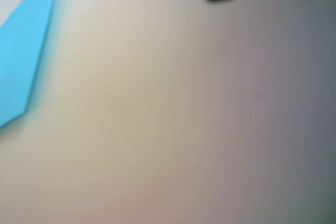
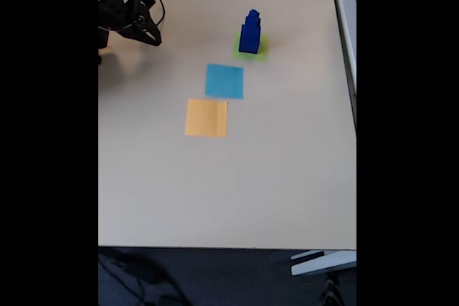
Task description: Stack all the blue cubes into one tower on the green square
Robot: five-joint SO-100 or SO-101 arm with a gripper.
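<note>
The tower of blue cubes stands upright on the green square, well to the right of the empty gripper in the fixed view, jaws slightly parted

Blurred wrist view; soft, even daylight, faint shadows.

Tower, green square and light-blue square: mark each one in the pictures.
tower (image 2: 249, 32), fixed view, on the front face of the stacked dark blue cubes.
green square (image 2: 262, 54), fixed view, on its bare right edge beside the tower.
light-blue square (image 2: 224, 81), fixed view, on its centre.
</note>
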